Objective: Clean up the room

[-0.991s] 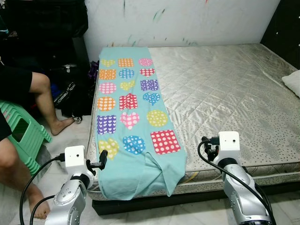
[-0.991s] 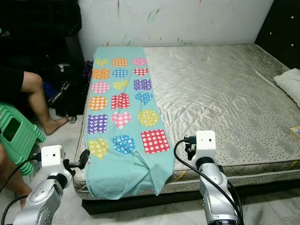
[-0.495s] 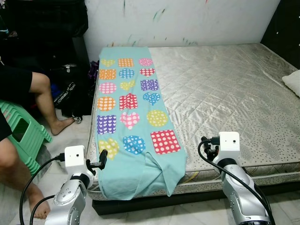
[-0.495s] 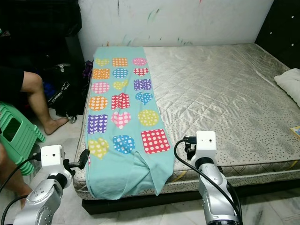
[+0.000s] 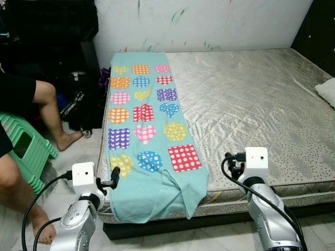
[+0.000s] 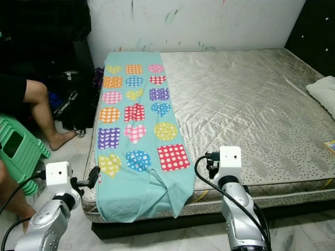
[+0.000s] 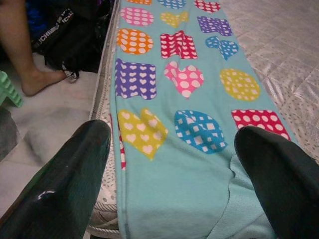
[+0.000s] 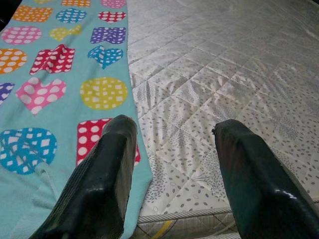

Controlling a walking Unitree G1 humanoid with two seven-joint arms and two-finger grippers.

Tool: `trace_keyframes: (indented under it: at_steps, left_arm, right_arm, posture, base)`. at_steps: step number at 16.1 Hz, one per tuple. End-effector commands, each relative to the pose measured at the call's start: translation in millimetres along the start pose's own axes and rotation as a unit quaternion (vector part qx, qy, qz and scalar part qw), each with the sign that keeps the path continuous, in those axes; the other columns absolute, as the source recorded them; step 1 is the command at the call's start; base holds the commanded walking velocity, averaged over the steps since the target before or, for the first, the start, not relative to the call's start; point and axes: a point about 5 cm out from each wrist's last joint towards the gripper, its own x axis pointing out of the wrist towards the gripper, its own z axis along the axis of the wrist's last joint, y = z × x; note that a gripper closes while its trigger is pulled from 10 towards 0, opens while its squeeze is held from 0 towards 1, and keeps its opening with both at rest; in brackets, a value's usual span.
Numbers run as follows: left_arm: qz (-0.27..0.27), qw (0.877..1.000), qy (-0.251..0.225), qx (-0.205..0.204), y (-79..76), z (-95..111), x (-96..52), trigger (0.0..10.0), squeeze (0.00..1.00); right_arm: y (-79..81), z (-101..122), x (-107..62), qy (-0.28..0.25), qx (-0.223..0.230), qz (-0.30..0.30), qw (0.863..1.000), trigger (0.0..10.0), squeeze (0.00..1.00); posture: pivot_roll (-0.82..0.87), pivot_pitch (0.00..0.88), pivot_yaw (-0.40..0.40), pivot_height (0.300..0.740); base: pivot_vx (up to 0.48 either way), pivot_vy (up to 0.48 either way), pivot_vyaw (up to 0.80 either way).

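A teal blanket (image 5: 144,125) patterned with dotted hearts, circles and squares lies lengthwise along the left side of a bare silver quilted mattress (image 5: 251,99). Its near end is rumpled and hangs over the mattress's front edge. My left gripper (image 5: 114,177) hovers at the bed's near left corner, beside the blanket's edge, open and empty; in the left wrist view the left gripper (image 7: 172,144) points along the blanket. My right gripper (image 5: 230,163) is held above the front edge, just right of the blanket, also open and empty; the right gripper (image 8: 174,134) frames the blanket's right border.
A person sits on a green stool (image 5: 23,149) to the left, with a bare leg (image 5: 49,112) stretched toward the bed. A black bag (image 5: 78,107) lies on the floor against the bed's side. A white pillow (image 5: 327,91) rests at the mattress's right edge.
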Motion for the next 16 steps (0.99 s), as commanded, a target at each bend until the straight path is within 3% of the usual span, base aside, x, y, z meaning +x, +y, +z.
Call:
trace_keyframes:
  at_steps: [1, 6, 16]
  left_arm:
    - [-0.002, 1.000, -0.011, 0.006, -0.9, 6.2, 0.4, 10.0, 0.00]
    - [-0.023, 1.000, -0.017, 0.006, -3.6, 7.6, -1.0, 10.0, 0.00]
    - [-0.035, 0.999, -0.022, 0.004, -4.8, 9.5, -1.8, 10.0, 0.00]
  right_arm:
    - [-2.2, 3.3, -0.4, -0.005, 0.002, -0.007, 1.000, 10.0, 0.00]
    - [-1.7, 2.0, -1.1, 0.001, -0.008, -0.001, 1.000, 10.0, 0.00]
    - [-1.6, 1.4, -0.8, 0.001, -0.006, 0.002, 1.000, 10.0, 0.00]
  posture:
    - [-0.12, 0.000, -0.003, 0.719]
    - [-0.12, 0.000, -0.003, 0.719]
    - [-0.12, 0.000, -0.001, 0.719]
  base:
    - [0.000, 0.000, 0.00]
    - [0.000, 0.000, 0.00]
    - [0.382, 0.000, 0.00]
